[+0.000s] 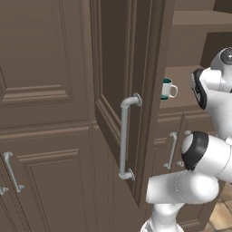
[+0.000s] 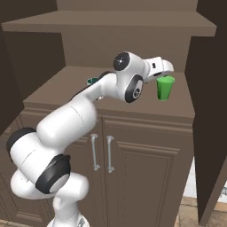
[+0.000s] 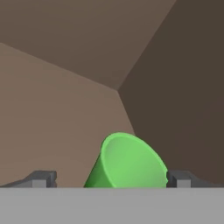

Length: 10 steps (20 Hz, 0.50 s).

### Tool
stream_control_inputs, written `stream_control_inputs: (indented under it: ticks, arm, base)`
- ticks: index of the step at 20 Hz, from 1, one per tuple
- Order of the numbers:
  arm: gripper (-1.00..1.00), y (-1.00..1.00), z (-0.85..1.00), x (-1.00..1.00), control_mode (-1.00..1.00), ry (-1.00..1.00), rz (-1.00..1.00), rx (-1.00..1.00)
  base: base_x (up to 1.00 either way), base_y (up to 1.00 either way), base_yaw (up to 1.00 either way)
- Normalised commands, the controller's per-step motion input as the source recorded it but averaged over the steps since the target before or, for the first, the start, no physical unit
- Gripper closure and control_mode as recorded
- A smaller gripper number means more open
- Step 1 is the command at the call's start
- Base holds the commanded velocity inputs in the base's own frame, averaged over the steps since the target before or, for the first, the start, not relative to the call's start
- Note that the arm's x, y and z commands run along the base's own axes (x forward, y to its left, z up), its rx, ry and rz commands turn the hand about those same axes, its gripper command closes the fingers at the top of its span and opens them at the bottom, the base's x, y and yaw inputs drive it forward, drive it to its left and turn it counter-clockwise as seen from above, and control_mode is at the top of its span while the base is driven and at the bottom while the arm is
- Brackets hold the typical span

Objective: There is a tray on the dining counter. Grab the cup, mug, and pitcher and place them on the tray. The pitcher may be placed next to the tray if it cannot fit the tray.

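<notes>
**At the cabinet nook: first pick not yet made, nothing on the tray**

On the brown wooden bench inside the open cabinet nook (image 2: 133,95), the small bright green tapered cup with no handle (image 2: 165,88) stands upright near the right-hand wall. The small teal mug with a white upper band and white loop handle (image 1: 167,89) sits further along the same surface; from the left base camera it peeks out past the edge of the open brown cabinet door with its grey bar handle (image 1: 125,136).

Judging by these views, the task is at its very start. Neither of these 2 items has been lifted, and the pitcher, tray and dining counter are not to be seen from this spot, so all 3 placements seem to be left to do.

The hand (image 3: 111,179) is spread about as wide as it goes, one dark fingertip (image 3: 43,178) on each side of the green cup. In the hand camera the cup sits toward the right tip, with a clear space between it and the left tip; the right tip looks just beside the cup's rim, though I cannot tell whether it touches. Nothing is gripped. From the right base camera the hand (image 2: 164,71) sits level with the cup's rim and right against it, apparently lined up for a grasp.
</notes>
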Motion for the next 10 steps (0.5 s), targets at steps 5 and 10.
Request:
stream_control_inputs:
  ticks: [5, 10]
  arm:
    - [-1.00, -0.05, -0.01, 0.02, -1.00, 0.00, 0.00, 0.00]
    - [-1.00, -0.01, -0.09, 0.12, -1.00, 0.00, 0.00, 0.00]
  base:
    - [0.00, 0.00, 0.00]
    - [0.00, 0.00, 0.00]
